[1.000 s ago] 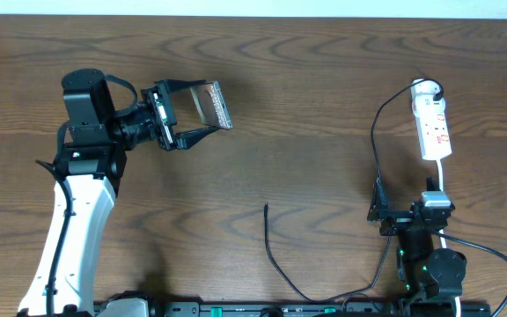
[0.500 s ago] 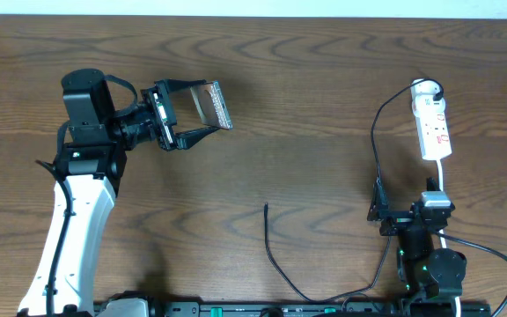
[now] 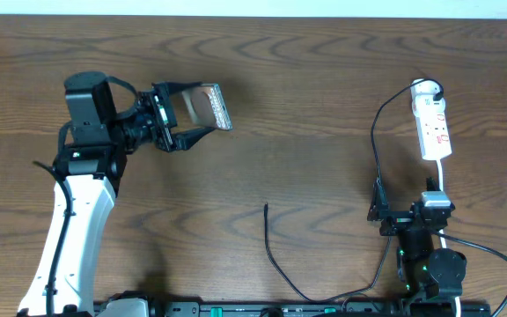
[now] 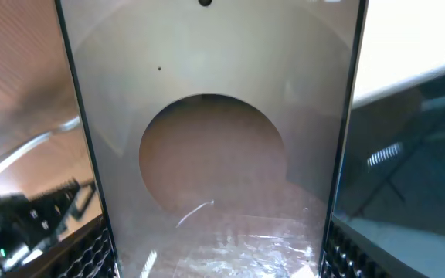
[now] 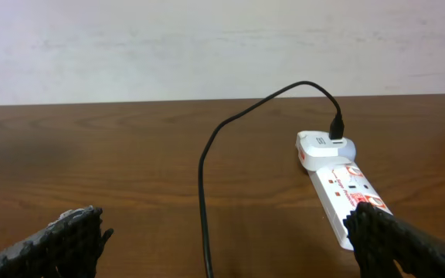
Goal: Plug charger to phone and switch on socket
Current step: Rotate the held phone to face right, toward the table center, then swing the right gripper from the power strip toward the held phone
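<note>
My left gripper (image 3: 218, 109) is shut on the phone (image 3: 206, 105) and holds it on edge above the table at the upper left. In the left wrist view the phone's glossy back (image 4: 211, 154) fills the space between my two fingers (image 4: 219, 262), with a round circle at its middle. The charger cable (image 3: 271, 248) runs from the socket (image 3: 432, 123) down the right side and along the front edge; its free tip lies on the table near the middle. My right gripper (image 3: 410, 217) is open and empty below the socket. In the right wrist view (image 5: 230, 247) the cable (image 5: 205, 224) passes between its fingers, with the socket (image 5: 338, 181) to the right.
The white cord (image 3: 443, 180) runs from the socket's near end down to the right arm's base. The brown wooden table (image 3: 324, 106) ends at a pale wall at the back (image 5: 207, 46).
My left arm has shifted very slightly with the phone still in its grip. The right arm, cable and socket have not moved.
</note>
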